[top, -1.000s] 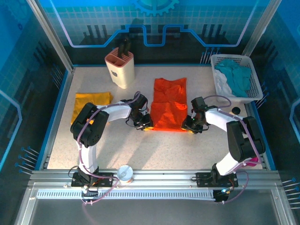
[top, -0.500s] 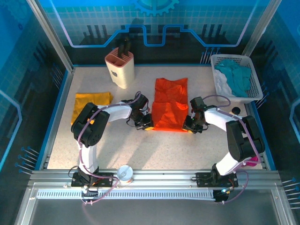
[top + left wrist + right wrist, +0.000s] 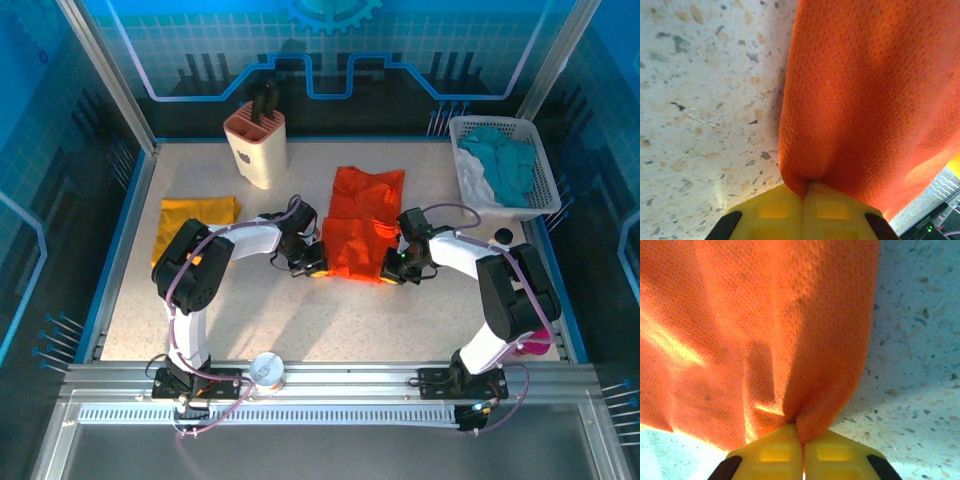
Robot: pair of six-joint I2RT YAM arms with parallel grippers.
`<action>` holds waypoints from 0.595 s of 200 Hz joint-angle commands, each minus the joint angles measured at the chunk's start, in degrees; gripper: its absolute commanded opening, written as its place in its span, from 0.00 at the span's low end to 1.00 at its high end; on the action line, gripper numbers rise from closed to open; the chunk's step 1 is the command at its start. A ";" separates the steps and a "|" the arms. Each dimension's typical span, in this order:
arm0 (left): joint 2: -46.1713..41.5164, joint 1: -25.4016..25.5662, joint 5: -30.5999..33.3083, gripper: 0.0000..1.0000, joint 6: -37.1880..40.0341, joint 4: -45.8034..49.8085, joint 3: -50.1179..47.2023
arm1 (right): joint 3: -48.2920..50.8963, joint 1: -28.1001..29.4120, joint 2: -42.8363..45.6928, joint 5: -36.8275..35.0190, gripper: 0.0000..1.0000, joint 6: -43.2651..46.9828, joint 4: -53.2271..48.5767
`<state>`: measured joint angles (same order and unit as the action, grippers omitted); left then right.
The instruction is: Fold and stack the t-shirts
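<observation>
The left gripper (image 3: 804, 192) has its jaws closed together on a small pinch of the orange shirt (image 3: 362, 225), at the shirt's near left corner. The right gripper (image 3: 801, 432) is closed in the same way on the near right corner. In both wrist views the cloth rises out of the yellow fingers in a narrow crease, so each hold takes only a little of the fabric.

From this I judge the first danger to be slipping. If the arms lift or pull quickly, a corner held so thinly may come out of the jaws, and then the near edge would fall crooked. A second danger is uneven motion: if one arm goes farther than the other, the fold line will be oblique and the sides will not meet. Also the hem between the two grippers is not supported, so it may sag and wrinkle under the fold. I cannot tell how many layers each gripper holds; if a lower layer is caught too, the whole shirt may be dragged instead of folded.

The orange shirt lies near the middle of the worktop (image 3: 300, 320), somewhat toward the far edge. Its long axis runs from near edge to far edge, and the far end leans a little to the right. Which end is the collar I cannot tell. The yellow shirt (image 3: 195, 225) lies folded near the left edge, well apart.
</observation>
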<state>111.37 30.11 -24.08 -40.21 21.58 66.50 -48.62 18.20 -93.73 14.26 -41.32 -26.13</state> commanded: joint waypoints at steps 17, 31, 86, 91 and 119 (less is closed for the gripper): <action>-1.72 1.13 1.61 0.00 0.50 0.17 -0.76 | -0.42 -0.77 0.58 1.73 0.00 1.22 -2.47; -2.64 1.16 1.99 0.00 0.83 0.90 -0.82 | -0.42 -1.26 1.49 1.97 0.00 1.68 -3.17; -8.40 1.97 2.86 0.00 1.19 3.62 -3.32 | 2.40 -3.63 7.74 6.73 0.00 3.55 -5.36; -9.15 2.12 3.05 0.00 1.03 3.85 -3.74 | 2.80 -3.90 8.48 7.10 0.00 3.65 -5.64; -13.35 3.46 3.49 0.00 -0.45 4.46 -6.67 | 3.38 -4.57 11.53 8.20 0.00 5.41 -8.75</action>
<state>102.24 32.12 -21.32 -40.21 23.33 62.08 -46.33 14.46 -84.82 19.35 -38.28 -30.48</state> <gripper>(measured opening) 0.059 0.044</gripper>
